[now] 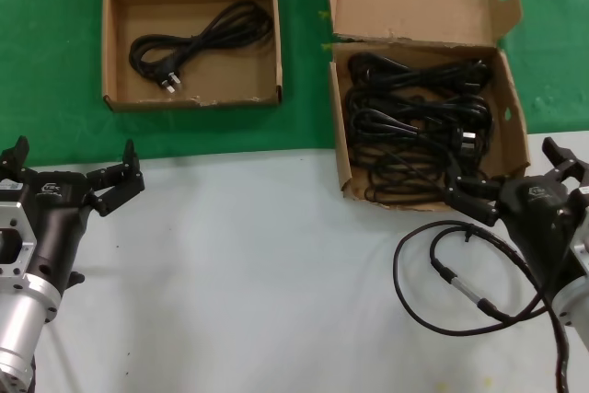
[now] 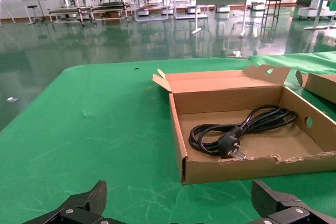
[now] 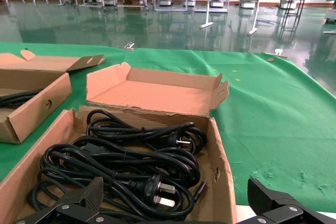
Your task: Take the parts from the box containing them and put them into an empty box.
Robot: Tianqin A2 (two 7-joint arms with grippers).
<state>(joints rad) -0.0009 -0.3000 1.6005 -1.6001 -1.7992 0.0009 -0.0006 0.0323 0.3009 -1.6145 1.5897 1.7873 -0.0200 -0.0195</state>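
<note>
At front edge of full box (image 1: 509, 126): right end effector (image 1: 520, 186) spread wide, holding nothing, aimed at cords (image 1: 414, 126) for next pick. Left end effector (image 1: 69, 177) likewise spread, waiting above bench (image 1: 248, 273). Far box (image 1: 115, 52) already holds 1 cord (image 1: 198, 43). Hazard: robot cable (image 1: 451, 269) looped just before right end effector.

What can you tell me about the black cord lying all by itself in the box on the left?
The lone power cord is black and looks rubbery, wound into a loose, long coil. One end has a chunky black plug with silvery metal pins, pointing toward the box's ragged front edge. It lies flat on the bottom of the shallow brown cardboard box, which stands on the green cloth. Only the cardboard touches it. The left gripper sits open over the pale tabletop, well in front of the box.
</note>
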